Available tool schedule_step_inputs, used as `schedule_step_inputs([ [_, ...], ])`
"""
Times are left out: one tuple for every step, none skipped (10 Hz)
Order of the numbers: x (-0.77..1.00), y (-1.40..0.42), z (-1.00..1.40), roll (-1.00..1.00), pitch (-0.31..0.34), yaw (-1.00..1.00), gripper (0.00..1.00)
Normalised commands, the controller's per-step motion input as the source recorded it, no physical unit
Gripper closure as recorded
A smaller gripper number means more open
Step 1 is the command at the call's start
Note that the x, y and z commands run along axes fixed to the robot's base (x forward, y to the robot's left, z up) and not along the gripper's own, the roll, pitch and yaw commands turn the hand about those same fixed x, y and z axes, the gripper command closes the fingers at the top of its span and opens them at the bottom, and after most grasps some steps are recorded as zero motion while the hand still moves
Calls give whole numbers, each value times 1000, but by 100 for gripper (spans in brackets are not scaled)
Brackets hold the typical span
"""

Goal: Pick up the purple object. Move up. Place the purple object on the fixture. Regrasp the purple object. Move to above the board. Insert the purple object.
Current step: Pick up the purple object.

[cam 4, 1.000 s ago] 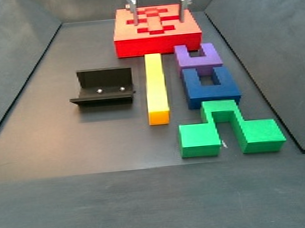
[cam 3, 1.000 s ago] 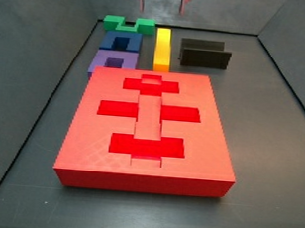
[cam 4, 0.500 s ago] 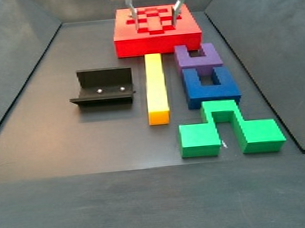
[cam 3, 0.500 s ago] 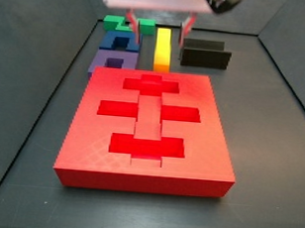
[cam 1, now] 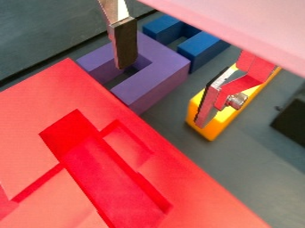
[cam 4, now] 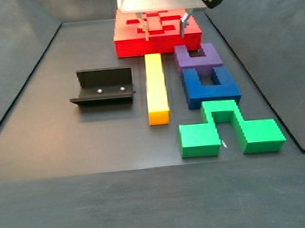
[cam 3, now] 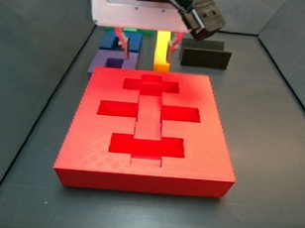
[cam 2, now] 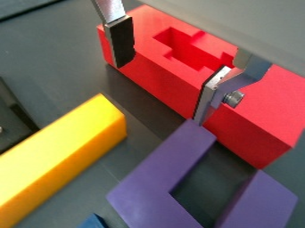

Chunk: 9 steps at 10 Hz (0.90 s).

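My gripper [cam 2: 170, 64] hides part of the one purple object [cam 4: 198, 56] in a side view. Its jaws are spread, empty, low above that block beside the board [cam 3: 148, 128].

Tool [cam 4: 160, 25] low over the U-block [cam 4: 199, 55] just beside the board, long bar [cam 4: 154, 87] alongside, fixture [cam 4: 101, 87] toward worktop's [cam 4: 64, 144] left edge.

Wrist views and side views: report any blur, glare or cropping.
In a wrist view the gripper fingers are soft and the pink housing crops the corner; the purple object stays sharp. In a side view the board is evenly lit, with no glare.
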Motion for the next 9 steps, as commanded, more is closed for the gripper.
schedule_step_inputs([
  [-51,0,-340,0,0,0,0],
  [-66,29,-294,-9,0,0,0],
  [-109,54,-251,0,0,0,0],
  [-183,86,-229,-11,0,0,0],
  [-229,91,-223,-19,0,0,0],
  [-243,106,-217,-26,0,0,0],
  [-246,57,-220,-54,0,0,0],
  [-63,0,-203,-107,-66,0,0],
  [0,0,-163,-111,-86,0,0],
])
